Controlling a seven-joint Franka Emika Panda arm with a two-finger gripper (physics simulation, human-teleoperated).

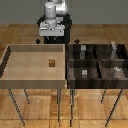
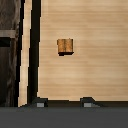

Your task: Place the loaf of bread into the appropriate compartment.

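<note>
The loaf of bread point(image 1: 52, 62) is a tiny orange-brown block lying on the floor of the large light-wood tray point(image 1: 20, 57), right of the tray's middle in the exterior view. It also shows in the wrist view point(image 2: 65, 46). My gripper point(image 1: 51, 39) hangs high over the tray's far edge, well above the loaf. In the wrist view the gripper point(image 2: 65, 103) is open and empty, its fingertips point(image 2: 41, 103) apart from the loaf. The compartment point(image 1: 93, 76) with the small pale grey cube point(image 1: 85, 73) is the near cell of the dark-brown box next to the tray.
The dark-brown four-part box point(image 1: 98, 62) stands at the exterior view's right, touching the tray; its edge shows in the wrist view point(image 2: 9, 50). A whitish rounded object point(image 1: 116, 70) sits in the near right cell. Small objects point(image 1: 83, 49) stand in the far cells.
</note>
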